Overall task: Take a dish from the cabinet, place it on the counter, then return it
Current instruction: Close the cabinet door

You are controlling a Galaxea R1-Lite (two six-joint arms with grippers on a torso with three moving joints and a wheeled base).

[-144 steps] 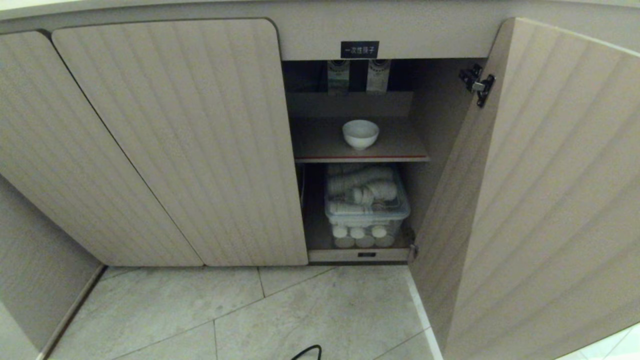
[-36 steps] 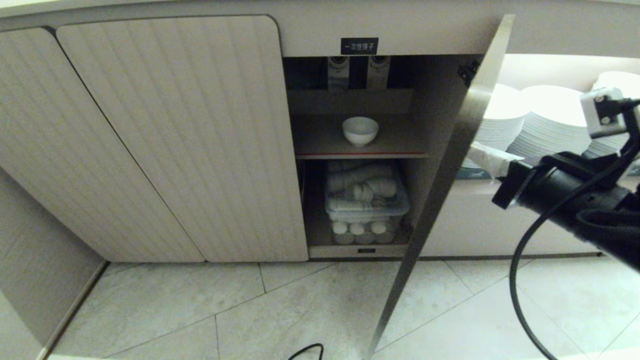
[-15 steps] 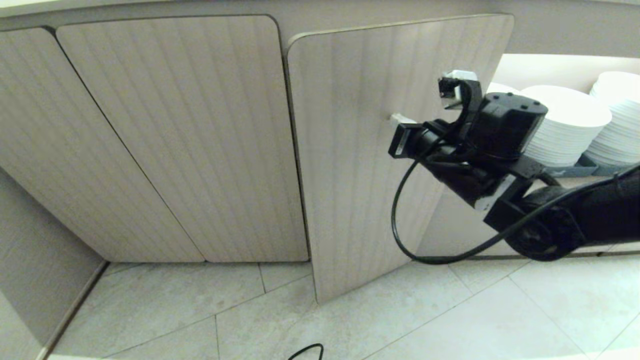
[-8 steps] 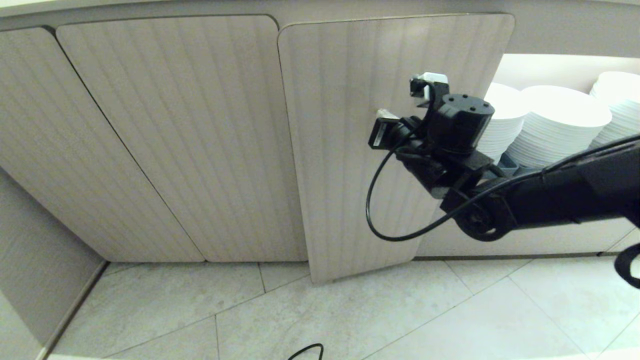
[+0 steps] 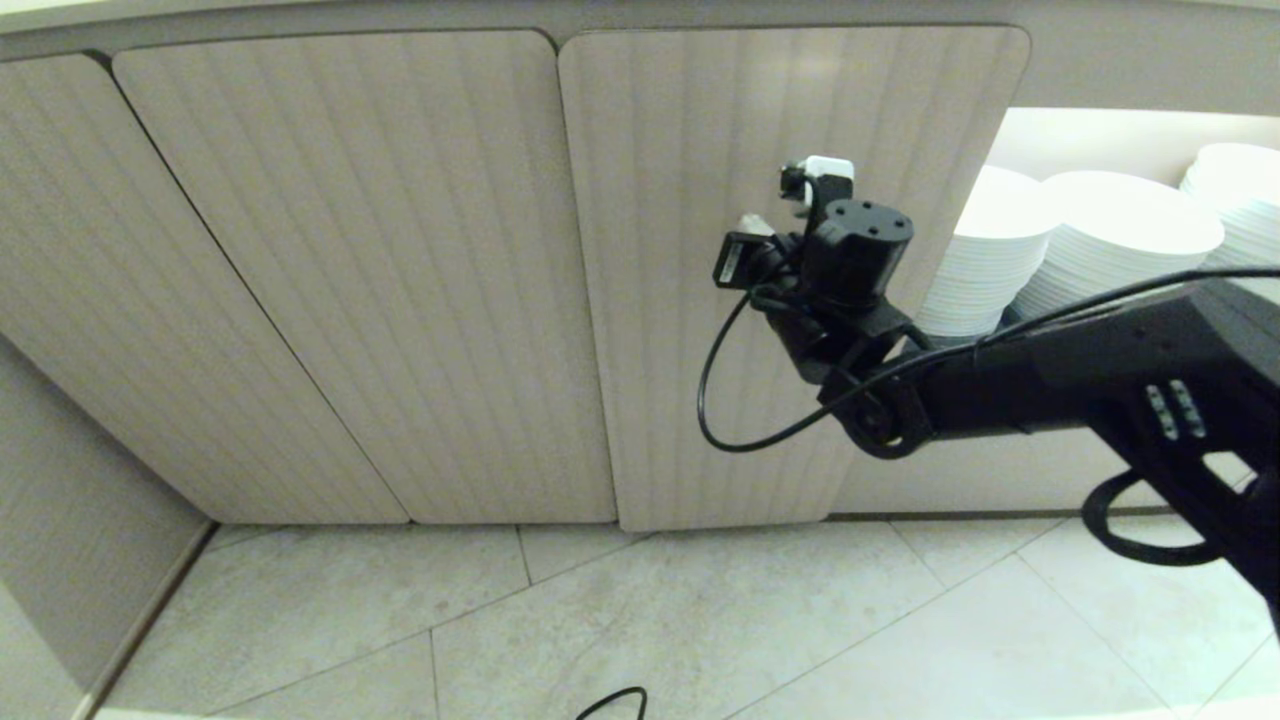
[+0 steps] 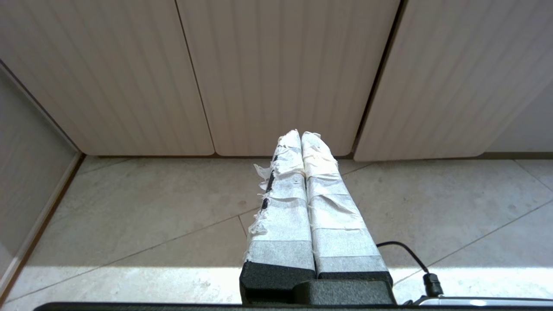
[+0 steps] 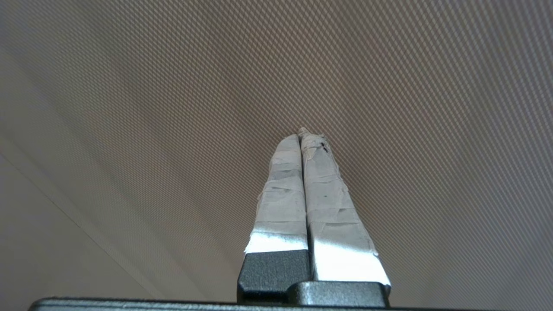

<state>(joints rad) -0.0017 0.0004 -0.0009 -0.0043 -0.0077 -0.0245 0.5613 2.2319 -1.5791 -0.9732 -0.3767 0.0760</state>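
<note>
Cabinet point(image 5: 790, 280): pale beige wood-grain cupboard, vertically ribbed, round-cornered door swung almost flush with its neighbours, still slightly ajar, dark gap seen at the left seam

Dish: small white ceramic bowl, not in view; judged shut away behind that door

Right gripper point(image 5: 752, 222): black arm from the right, tape-wrapped fingers point(image 7: 302, 181) pressed together, empty, tips against or just short of the door face; contact not certain

Left gripper point(image 6: 301, 136): parked low, taped fingers closed on nothing, pointing at the pale tiled floor point(image 6: 142, 207) before the door bases

Stacks of wide flat white plates point(image 5: 1110, 240): open lit shelf right of the door, just behind the right arm

Risks, judged: door rebounding ajar if the push ends short of latching; black cable loop point(image 5: 715, 400) under the wrist catching on withdrawal; forearm brushing the nearest plate stack on a wide swing back
</note>
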